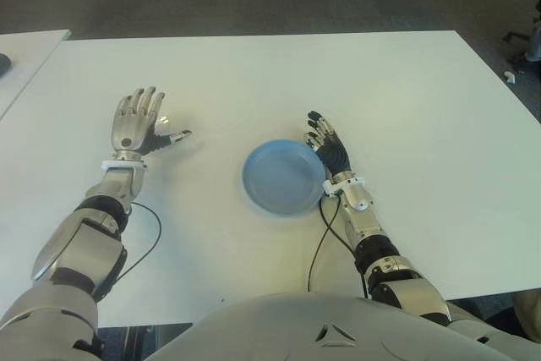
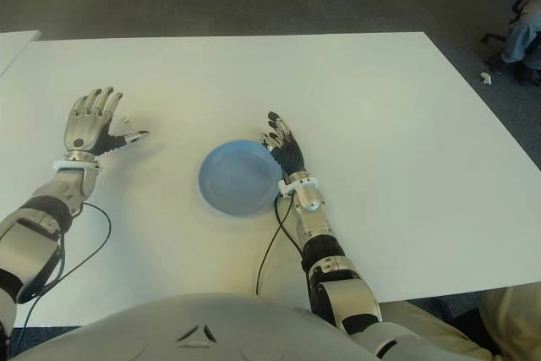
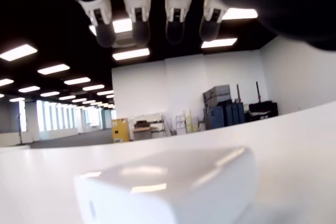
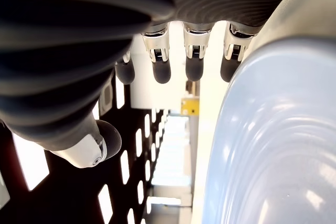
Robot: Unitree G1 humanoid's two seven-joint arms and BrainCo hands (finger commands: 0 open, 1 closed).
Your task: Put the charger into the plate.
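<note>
The charger (image 3: 173, 187) lies on the table (image 1: 406, 99) under the left hand (image 1: 135, 124), whose fingers are spread, likely poised to grasp. The plate (image 1: 283, 177) sits mid-table; the right hand (image 1: 331, 151), fingers extended and empty, flanks its rim.

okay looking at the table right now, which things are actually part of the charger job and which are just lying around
Part of the job:
- white charger, on the table under the open left robot hand, not grasped
- blue plate, empty
- right robot hand, open beside the plate's right rim

Just lying about:
- black cables trailing from the arms
- small white item on the floor, far right
- white table itself
</note>
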